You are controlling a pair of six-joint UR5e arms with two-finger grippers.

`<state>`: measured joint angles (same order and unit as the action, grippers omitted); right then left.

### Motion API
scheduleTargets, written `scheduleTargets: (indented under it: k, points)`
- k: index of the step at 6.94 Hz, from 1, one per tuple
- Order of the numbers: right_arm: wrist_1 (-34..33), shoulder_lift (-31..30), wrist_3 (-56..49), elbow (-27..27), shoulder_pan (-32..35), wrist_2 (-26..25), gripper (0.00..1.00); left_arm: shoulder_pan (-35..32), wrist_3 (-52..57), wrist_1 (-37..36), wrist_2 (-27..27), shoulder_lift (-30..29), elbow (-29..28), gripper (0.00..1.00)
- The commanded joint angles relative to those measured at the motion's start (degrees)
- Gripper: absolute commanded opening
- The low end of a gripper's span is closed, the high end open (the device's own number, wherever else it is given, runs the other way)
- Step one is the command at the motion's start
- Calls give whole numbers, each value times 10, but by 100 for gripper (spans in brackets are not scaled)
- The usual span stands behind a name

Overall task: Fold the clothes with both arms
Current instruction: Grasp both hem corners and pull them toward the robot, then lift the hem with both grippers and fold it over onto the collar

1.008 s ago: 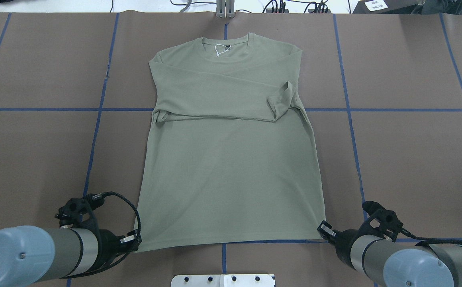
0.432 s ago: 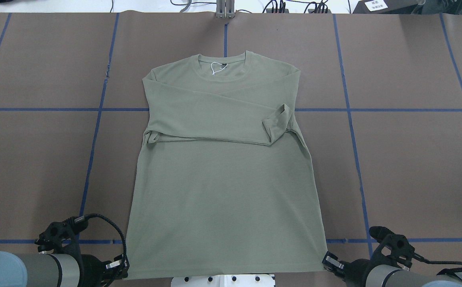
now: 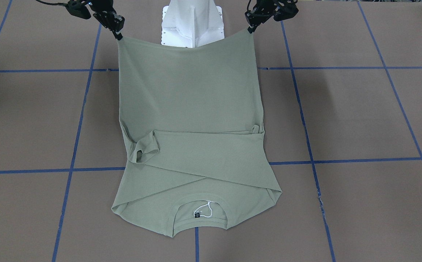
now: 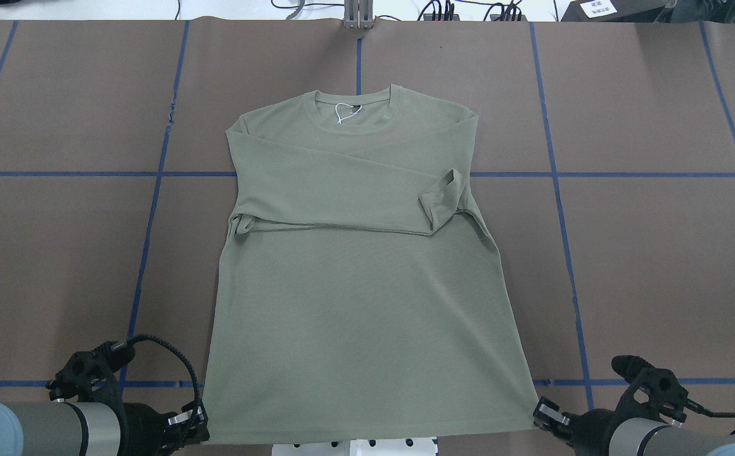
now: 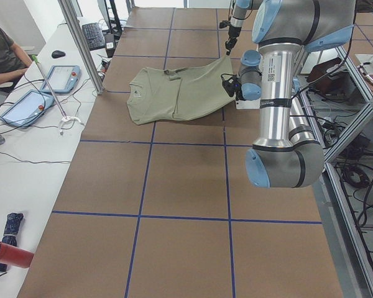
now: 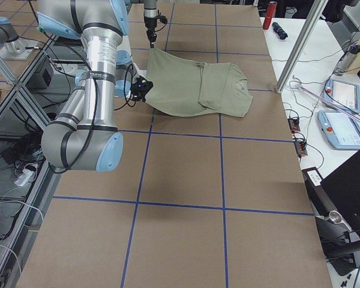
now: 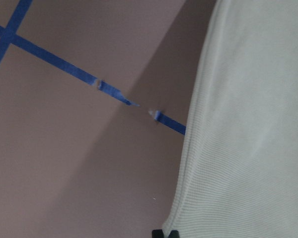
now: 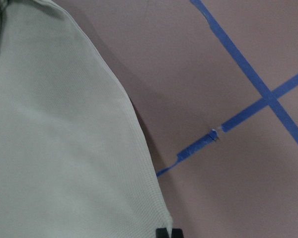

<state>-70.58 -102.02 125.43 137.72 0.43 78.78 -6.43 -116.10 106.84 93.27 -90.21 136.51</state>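
Note:
The sage-green long-sleeved shirt [image 4: 355, 304] lies face up, with its collar and white string [image 4: 344, 112] at the far end. Both sleeves are folded across the chest, one cuff [image 4: 441, 196] on the right. My left gripper [image 4: 201, 430] is shut on the hem's left corner. My right gripper [image 4: 537, 415] is shut on the hem's right corner. In the front-facing view the left gripper [image 3: 250, 30] and right gripper [image 3: 118, 35] hold the hem raised and taut over the pedestal, and the shirt [image 3: 189, 102] slopes down to the table. Each wrist view shows a shirt edge [image 7: 253, 124] [image 8: 54, 129] running into the fingertips.
The white pedestal base [image 3: 192, 22] stands under the raised hem. Blue tape lines [image 4: 152, 209] grid the brown table. A metal post [image 4: 358, 16] stands at the far edge. A side bench [image 5: 43, 93] holds tablets, with an operator seated at it.
Both grippers have pulled the hem back toward the robot's base and the whole shirt has slid after them. In the last half second the grippers moved slightly apart.

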Motion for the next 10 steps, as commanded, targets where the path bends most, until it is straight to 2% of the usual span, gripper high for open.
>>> scheduleTargets:
  k: [1,3,5,6,7,8,10]
  points:
    - [-1,31,-19,-18,81,2,0,-115,133,-1,1,-66,-32,0]
    - [-28,112,-150,-87,174,10,0,-230,222,0,5,-154,-152,0]
    - [-114,266,-258,-216,290,81,0,-307,302,8,6,-206,-242,0]
    - [-112,307,-293,-287,337,92,0,-328,328,33,6,-213,-292,0]
    - [-108,348,-330,-347,378,122,0,-340,332,112,5,-214,-359,0]
    - [-103,384,-353,-401,407,154,0,-358,334,157,4,-222,-402,0]
    - [-53,435,-367,-509,429,156,0,-374,348,161,2,-288,-492,0]
